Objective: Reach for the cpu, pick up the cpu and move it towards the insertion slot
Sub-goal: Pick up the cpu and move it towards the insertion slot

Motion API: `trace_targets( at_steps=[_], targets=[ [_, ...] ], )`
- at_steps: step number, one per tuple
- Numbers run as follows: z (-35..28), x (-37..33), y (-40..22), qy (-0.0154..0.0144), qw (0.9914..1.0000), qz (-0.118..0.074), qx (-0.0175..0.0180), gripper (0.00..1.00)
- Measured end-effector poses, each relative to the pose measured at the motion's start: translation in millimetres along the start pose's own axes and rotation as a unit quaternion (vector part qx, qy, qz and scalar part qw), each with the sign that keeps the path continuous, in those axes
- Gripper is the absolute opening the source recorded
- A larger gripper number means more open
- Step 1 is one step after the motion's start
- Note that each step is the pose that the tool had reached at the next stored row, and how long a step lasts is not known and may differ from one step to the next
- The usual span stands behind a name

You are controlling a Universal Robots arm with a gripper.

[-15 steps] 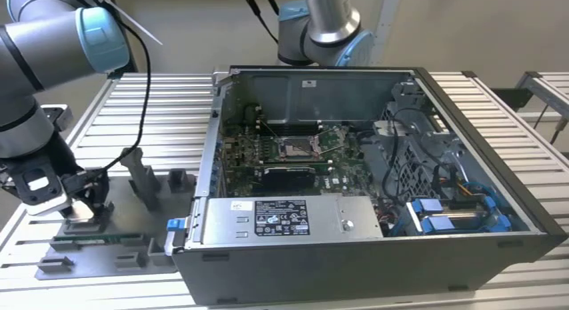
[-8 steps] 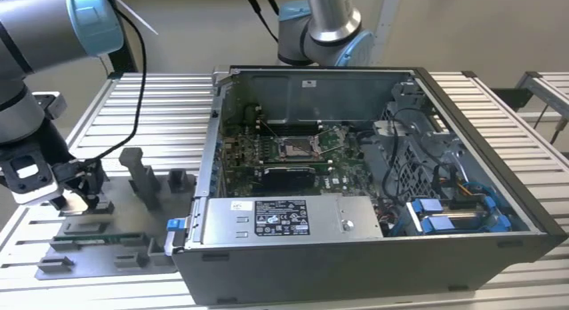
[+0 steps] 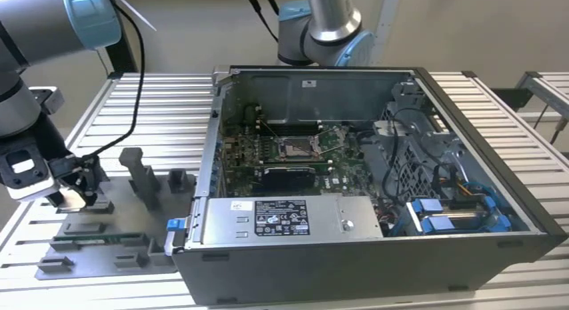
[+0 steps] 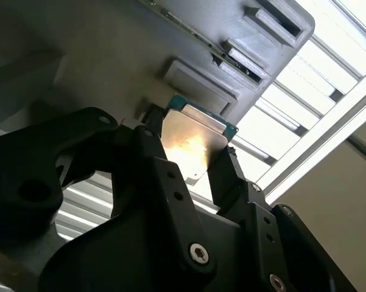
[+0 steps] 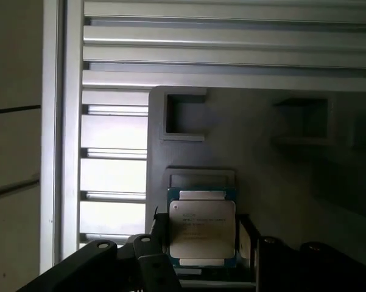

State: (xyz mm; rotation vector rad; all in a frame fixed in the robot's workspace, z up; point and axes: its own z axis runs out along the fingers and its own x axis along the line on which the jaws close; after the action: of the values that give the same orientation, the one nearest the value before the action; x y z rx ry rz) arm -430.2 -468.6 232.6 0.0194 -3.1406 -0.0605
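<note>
We see the tool (image 5: 202, 236) clamped on the cpu (image 5: 202, 226), a black finger (image 4: 228, 176) pressed against each of two opposite edges. The chip's pale metal top faces the camera in the first wrist view, and its green rim shows along the edges. In the second wrist view the cpu (image 4: 192, 141) catches a bright glare and hangs just over the grey tray (image 4: 140, 42), in front of a shallow rectangular recess (image 4: 198, 84).

Out to the exterior view now: the tool (image 3: 76, 190) sits low at that view's left, above the far left corner of the tray (image 3: 98, 263), which lies on the ribbed desk (image 3: 151, 117). A long green memory stick (image 3: 98, 241) lies in the tray. To that view's right stands the open computer case (image 3: 356, 263). The insertion slot (image 3: 298, 147) is on its green board, well apart from the tool. A second arm (image 3: 324, 30) rises behind the case.
</note>
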Motion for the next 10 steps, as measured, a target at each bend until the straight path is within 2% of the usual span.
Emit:
trace_targets(
  at_steps=[5, 10],
  targets=[
    [-6.9, 0.0, 0.3, 0.0000, 1.00000, 0.001, 0.0000, 0.00],
    [-7.1, -0.1, 0.2, 0.0000, 1.00000, 0.000, -0.0001, 0.00]
  ],
)
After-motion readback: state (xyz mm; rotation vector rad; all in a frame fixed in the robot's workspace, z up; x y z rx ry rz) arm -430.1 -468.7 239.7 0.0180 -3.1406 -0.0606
